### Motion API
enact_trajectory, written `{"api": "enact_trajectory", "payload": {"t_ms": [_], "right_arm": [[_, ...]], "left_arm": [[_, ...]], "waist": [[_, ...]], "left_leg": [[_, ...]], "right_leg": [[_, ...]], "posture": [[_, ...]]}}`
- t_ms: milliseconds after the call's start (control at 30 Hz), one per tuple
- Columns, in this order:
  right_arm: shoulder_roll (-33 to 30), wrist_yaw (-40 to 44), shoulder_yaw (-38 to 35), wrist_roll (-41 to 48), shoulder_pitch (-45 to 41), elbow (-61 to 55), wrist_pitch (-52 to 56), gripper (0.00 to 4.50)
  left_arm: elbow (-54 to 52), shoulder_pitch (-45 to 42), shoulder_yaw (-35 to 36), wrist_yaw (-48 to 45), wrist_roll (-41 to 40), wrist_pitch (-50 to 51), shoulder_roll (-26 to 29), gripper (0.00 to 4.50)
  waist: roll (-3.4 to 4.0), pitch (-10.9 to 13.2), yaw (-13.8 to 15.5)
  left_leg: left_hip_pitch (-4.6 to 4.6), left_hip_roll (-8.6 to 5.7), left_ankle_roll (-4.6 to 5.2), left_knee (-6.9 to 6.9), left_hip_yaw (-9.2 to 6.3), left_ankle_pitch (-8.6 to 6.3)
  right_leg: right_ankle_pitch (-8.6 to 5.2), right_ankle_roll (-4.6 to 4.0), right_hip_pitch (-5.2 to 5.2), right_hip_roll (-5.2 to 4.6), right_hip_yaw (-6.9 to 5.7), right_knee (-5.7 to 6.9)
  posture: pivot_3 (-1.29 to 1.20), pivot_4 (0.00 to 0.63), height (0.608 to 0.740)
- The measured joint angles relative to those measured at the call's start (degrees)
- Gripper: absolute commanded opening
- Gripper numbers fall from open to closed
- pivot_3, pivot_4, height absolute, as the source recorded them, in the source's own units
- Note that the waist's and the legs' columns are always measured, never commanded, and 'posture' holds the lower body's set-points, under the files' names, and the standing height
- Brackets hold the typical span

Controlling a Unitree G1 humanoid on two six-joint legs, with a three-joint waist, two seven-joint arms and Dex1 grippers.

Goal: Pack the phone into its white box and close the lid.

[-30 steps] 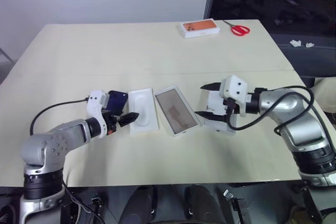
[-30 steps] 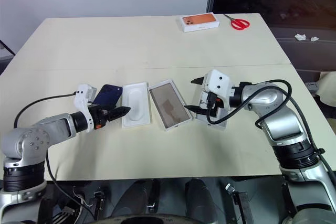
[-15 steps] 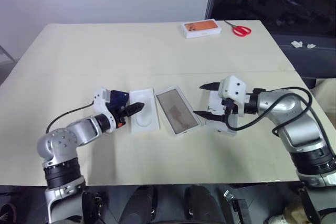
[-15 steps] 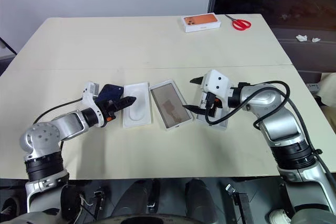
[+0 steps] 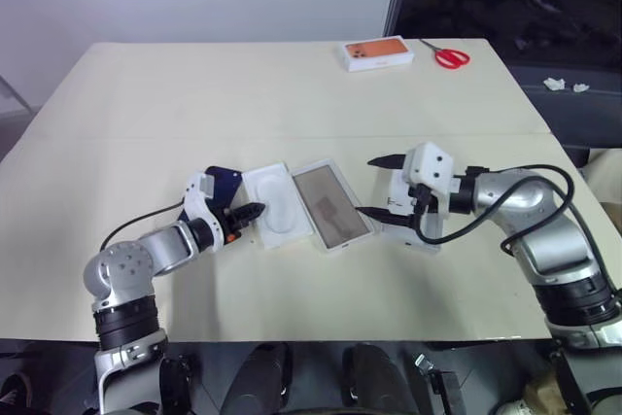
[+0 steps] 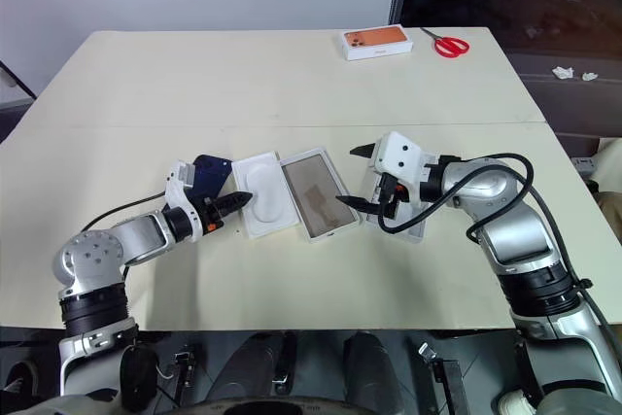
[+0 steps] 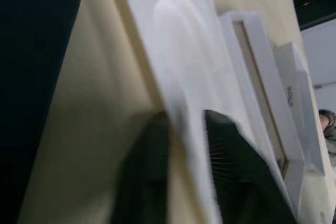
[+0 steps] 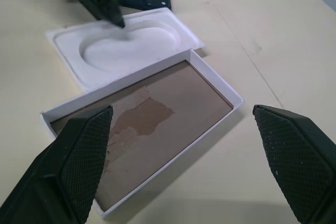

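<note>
Now my left end effector (image 5: 255, 209) is closing on the white insert's (image 5: 275, 211) thin rim; it's light, stiff card, so I grip gently. My right end effector (image 5: 379, 186) hangs spread.

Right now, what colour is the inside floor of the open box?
Brown with a paler torn patch, white rim; open box shows best in the right wrist view.

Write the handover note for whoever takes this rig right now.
Left gripper: closing on the edge of the white insert, which lies beside the white box.
Right gripper: open, hovering above the lid on the table.
Phone: flat on the table behind the left gripper, not held.
White box: open, with no phone in it.
Done: nothing packed.
Left: put the phone in the box, then the lid on.
</note>
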Motion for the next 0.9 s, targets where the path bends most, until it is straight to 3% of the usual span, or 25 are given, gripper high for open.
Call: {"api": "enact_trajectory", "payload": {"t_ms": [233, 333, 767, 900], "right_arm": [[0.0, 0.0, 0.0, 0.0, 0.3, 0.1, -0.1, 4.5], [0.0, 0.0, 0.0, 0.0, 0.3, 0.1, -0.1, 4.5], [-0.1, 0.4, 0.0, 0.1, 1.3, 0.1, -0.4, 4.5], [-0.4, 3.1, 0.7, 1.1, 3.5, -2.0, 0.7, 4.5]], "left_arm": [[0.4, 0.2, 0.2, 0.1, -0.5, -0.1, 0.3, 0.67], [0.5, 0.0, 0.6, 0.3, -1.3, -0.1, 0.4, 0.02], [5.3, -1.9, 9.4, 4.0, -10.5, 4.6, 0.4, 0.02], [8.5, -4.1, 12.8, 5.0, -14.8, 7.0, 3.9, 0.02]], "waist": [[-0.01, 0.0, 0.0], [0.0, 0.0, 0.0], [-0.04, 0.0, 0.0], [-0.12, 0.1, 0.1]], "left_leg": [[0.0, 0.0, 0.0, -0.01, 0.0, 0.0], [0.0, 0.0, 0.01, -0.01, 0.0, 0.0], [0.0, 0.01, 0.0, -0.01, 0.0, 0.0], [-0.01, 0.01, 0.01, -0.01, -0.02, 0.0]], "right_leg": [[0.0, 0.0, -0.01, 0.01, 0.0, 0.0], [0.0, 0.0, 0.0, 0.0, 0.0, 0.0], [0.0, 0.0, -0.03, 0.01, 0.0, 0.0], [0.0, 0.0, -0.03, 0.01, -0.01, 0.0]], "posture": [[0.0, 0.15, 0.74], [0.0, 0.15, 0.74], [0.0, 0.15, 0.74], [0.0, 0.15, 0.74]]}}
